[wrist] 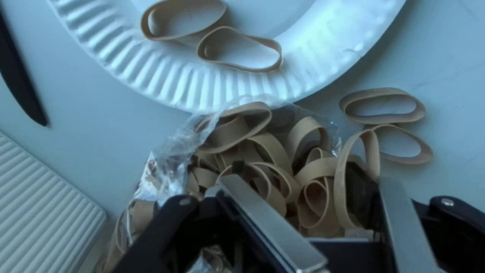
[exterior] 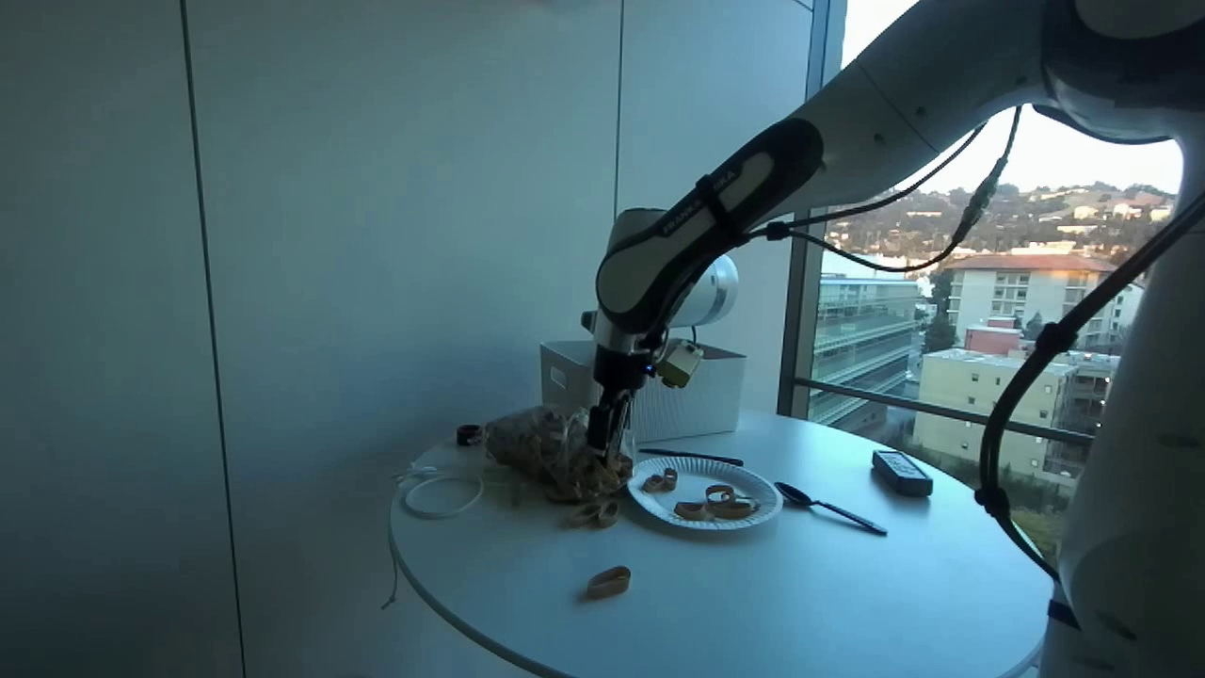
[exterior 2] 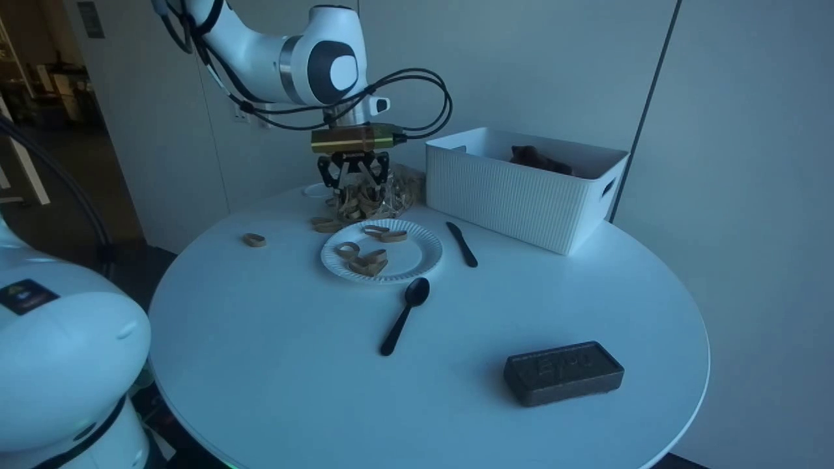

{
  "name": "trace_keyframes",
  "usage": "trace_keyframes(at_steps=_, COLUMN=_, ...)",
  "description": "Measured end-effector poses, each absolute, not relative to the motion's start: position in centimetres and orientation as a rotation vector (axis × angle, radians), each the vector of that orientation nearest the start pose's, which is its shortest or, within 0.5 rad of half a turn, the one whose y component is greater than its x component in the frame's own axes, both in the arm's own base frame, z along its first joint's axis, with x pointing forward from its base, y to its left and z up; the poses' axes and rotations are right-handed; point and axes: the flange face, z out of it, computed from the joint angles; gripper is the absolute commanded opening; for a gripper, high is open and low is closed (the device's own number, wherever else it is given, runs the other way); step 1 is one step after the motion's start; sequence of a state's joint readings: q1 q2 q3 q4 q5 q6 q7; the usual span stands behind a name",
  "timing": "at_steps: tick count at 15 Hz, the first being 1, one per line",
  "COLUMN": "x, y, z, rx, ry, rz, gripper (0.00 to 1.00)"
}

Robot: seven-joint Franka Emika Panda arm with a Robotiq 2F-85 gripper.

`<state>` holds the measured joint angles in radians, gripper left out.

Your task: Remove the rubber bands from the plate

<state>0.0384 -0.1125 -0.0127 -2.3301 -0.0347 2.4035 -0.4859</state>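
In both exterior views, the rubber bands (exterior 2: 374,258) lie in two loose groups on the white paper plate (exterior 2: 421,253), which sits on the round tabletop (exterior 2: 287,365), closer to its far edge in an exterior view. Just beside the plate's rim is a clear plastic bag (exterior: 546,447) crowded with more bands; whether bag and plate touch, I cannot tell. The end effector (wrist: 297,168) reaches down into the bag's mouth, its fingers (wrist: 265,216) apart and loops of band in the gap. Near the bag, two loose bands (wrist: 382,106) lie on the tabletop, and a lone band (exterior 2: 254,240) rests by the left edge. A black knife (exterior 2: 462,245) lies between the plate and a white ribbed box (exterior 2: 502,195) at the far edge. On the plate's near side is a black spoon (exterior 2: 404,319); towards the right edge, a dark block (exterior 2: 563,372) with raised lettering.
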Motion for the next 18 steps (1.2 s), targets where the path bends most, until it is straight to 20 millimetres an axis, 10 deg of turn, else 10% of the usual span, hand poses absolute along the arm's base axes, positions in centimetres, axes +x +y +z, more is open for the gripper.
trace_keyframes(at_steps=6, x=48.2, y=1.1, z=42.6, rx=-3.092, ry=-0.786, rz=-0.214, gripper=1.00)
trace_keyframes(at_steps=14, x=45.9, y=1.2, z=43.1, rx=-3.077, ry=-0.783, rz=-0.040, gripper=0.27)
trace_keyframes(at_steps=15, x=45.9, y=1.2, z=43.0, rx=-3.076, ry=-0.786, rz=-0.034, gripper=0.27)
trace_keyframes(at_steps=16, x=45.8, y=1.2, z=43.0, rx=-3.074, ry=-0.789, rz=-0.030, gripper=0.62)
trace_keyframes(at_steps=18, x=45.8, y=1.2, z=43.0, rx=-3.074, ry=-0.790, rz=-0.027, gripper=0.57)
